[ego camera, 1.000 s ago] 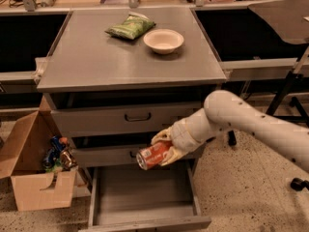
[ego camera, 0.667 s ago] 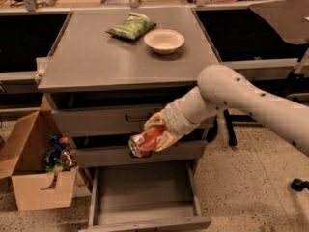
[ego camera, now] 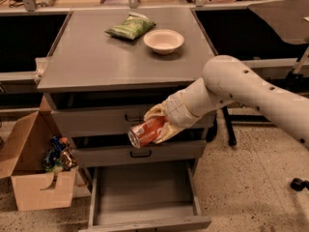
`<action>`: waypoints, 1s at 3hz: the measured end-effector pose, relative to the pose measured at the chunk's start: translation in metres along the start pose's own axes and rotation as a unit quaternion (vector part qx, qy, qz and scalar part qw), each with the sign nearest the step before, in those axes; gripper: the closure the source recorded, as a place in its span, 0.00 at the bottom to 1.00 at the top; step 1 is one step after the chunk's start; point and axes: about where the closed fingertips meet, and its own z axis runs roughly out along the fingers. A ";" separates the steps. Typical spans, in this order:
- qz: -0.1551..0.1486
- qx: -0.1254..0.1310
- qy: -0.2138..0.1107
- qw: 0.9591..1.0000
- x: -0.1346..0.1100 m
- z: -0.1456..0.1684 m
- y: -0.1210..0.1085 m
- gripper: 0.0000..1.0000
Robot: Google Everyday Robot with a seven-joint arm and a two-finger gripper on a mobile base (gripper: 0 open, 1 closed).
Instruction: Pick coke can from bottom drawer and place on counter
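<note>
The coke can (ego camera: 145, 131) is red-orange with a silver end and lies tilted on its side in the air, in front of the top and middle drawers. My gripper (ego camera: 158, 125) is shut on it, its pale fingers (ego camera: 155, 112) wrapped above and below the can. The white arm reaches in from the right. The bottom drawer (ego camera: 145, 197) is pulled open below the can and its tray shows nothing inside. The counter (ego camera: 96, 57) is the grey top of the cabinet, above and behind the can.
A green snack bag (ego camera: 130, 27) and a cream bowl (ego camera: 163, 40) sit at the back of the counter. An open cardboard box (ego camera: 34, 168) with clutter stands on the floor left of the cabinet. Dark workbenches flank both sides.
My gripper has lifted the can up and to the left, from just above the bottom drawer to the level of the top and middle drawers.
</note>
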 end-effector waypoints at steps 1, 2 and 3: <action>-0.019 0.024 -0.018 0.999 -0.028 -0.040 -0.038 1.00; -0.017 0.023 -0.045 0.999 -0.044 -0.070 -0.088 1.00; 0.014 0.023 -0.070 0.997 -0.048 -0.066 -0.144 1.00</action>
